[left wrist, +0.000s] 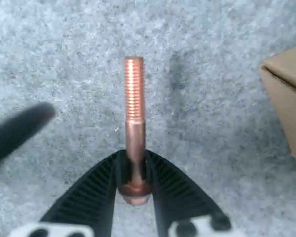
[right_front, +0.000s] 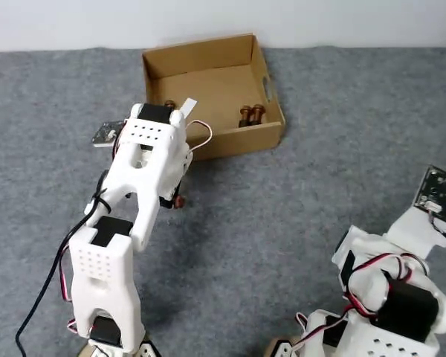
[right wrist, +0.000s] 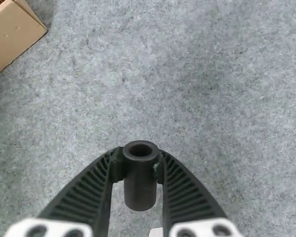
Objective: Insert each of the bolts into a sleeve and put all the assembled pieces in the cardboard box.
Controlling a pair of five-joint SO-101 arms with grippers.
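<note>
Where the left arm (right_front: 145, 160) leans over the grey tabletop (right_front: 297, 223), its wrist just in front of the near-left wall of the cardboard box (right_front: 201, 50), the left jaws are closed tight on a copper bolt (left wrist: 134, 113). They pinch its smooth shank right above the head, so the threaded half sticks out free past the tips. In the left wrist view the bolt hangs over bare tabletop with a corner of the box near it on one side. A dark blurred shape (left wrist: 17, 131) that I cannot make out lies on the other side. The box is open at the top. Inside it, two copper-headed pieces (right_front: 250, 115) with dark bodies stand side by side, touching each other, against the near wall close to the right corner. Another copper head (right_front: 169, 104) shows by the same wall near the left corner, partly hidden by the arm. Well apart from the box, off to its front right, sits the right arm (right_front: 390, 301), folded low over the tabletop. The right jaws are drawn in on a black sleeve (right wrist: 139, 185) and grip it on both sides just below its rim. Its open bore faces the wrist camera, and one corner of the box lies far beyond it.
</note>
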